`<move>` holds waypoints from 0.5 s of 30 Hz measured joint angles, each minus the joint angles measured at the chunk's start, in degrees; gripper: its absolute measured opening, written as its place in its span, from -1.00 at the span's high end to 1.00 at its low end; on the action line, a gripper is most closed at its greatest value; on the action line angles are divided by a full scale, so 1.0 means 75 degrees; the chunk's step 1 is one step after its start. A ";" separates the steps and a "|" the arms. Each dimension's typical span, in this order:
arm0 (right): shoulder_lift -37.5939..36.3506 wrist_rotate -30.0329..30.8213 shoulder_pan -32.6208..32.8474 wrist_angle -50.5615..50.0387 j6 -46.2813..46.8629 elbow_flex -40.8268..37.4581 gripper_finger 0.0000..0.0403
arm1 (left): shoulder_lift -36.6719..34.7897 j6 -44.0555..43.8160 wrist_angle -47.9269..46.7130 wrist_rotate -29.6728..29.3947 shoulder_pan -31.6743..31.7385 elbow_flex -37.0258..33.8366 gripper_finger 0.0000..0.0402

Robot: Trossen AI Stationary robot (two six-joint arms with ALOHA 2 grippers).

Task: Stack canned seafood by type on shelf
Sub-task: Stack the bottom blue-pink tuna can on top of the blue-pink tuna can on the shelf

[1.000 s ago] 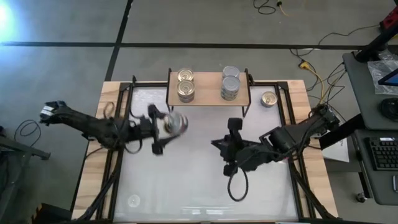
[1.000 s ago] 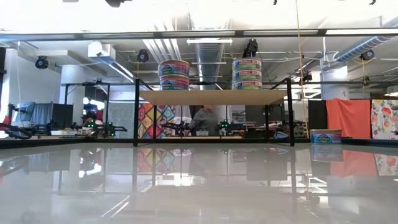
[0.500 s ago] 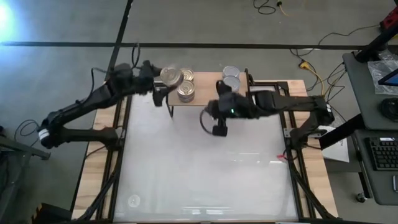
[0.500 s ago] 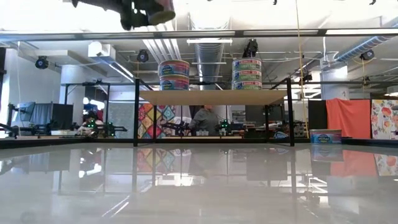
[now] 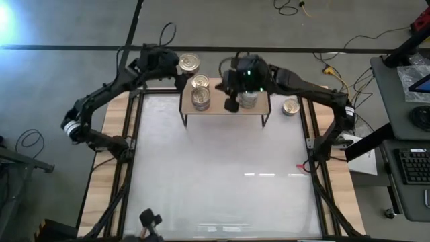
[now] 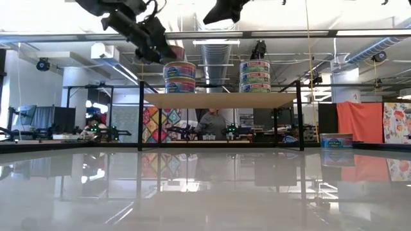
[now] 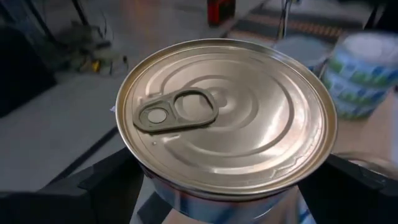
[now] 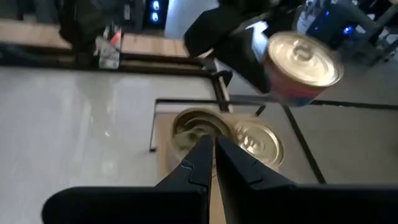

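My left gripper [image 5: 186, 66] holds a tin of canned seafood with a gold pull-ring lid [image 5: 190, 62] in the air, just past the far left corner of the shelf [image 5: 216, 102]. On the shelf stand gold-lidded tins [image 5: 200, 98] at its left end, seen as a stack [image 6: 180, 77] in the low view. Silver-lidded tins [image 5: 249, 101] stand at its right end, partly under my right arm. My right gripper [image 5: 230, 105] hovers shut over the shelf's middle, holding nothing. My left gripper pinches the tin's side wall [image 7: 155, 190] between its two fingers [image 7: 106, 186], one on each opposite side. The fingers come from the table's left, slanting a little downward. The tin is lifted clear and sits about upright, its pull-ring lid [image 7: 227, 118] facing up.
One more tin [image 5: 290, 106] stands on the table right of the shelf. Black frame rails [image 5: 131, 134] run along the table's left and right sides. The white tabletop [image 5: 222, 175] spreads in front of the shelf. Cables lie on the floor beyond the far edge.
My left gripper has carried the tin from the table's left middle toward the far edge, to the shelf's far left corner. My right gripper, still shut, has swung from the table's middle toward the far edge, over the shelf.
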 joint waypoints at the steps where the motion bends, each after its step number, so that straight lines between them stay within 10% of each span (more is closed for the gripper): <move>1: 0.0048 -0.0247 -0.0181 0.0154 -0.0003 0.0000 0.94 | 0.0138 0.0139 -0.0283 0.0022 0.0068 0.0205 -0.73; 15: 0.1045 -0.1776 -0.1114 0.1608 -0.0274 0.0025 0.94 | 0.0794 -0.0119 -0.0948 0.0718 0.0199 0.0284 -0.73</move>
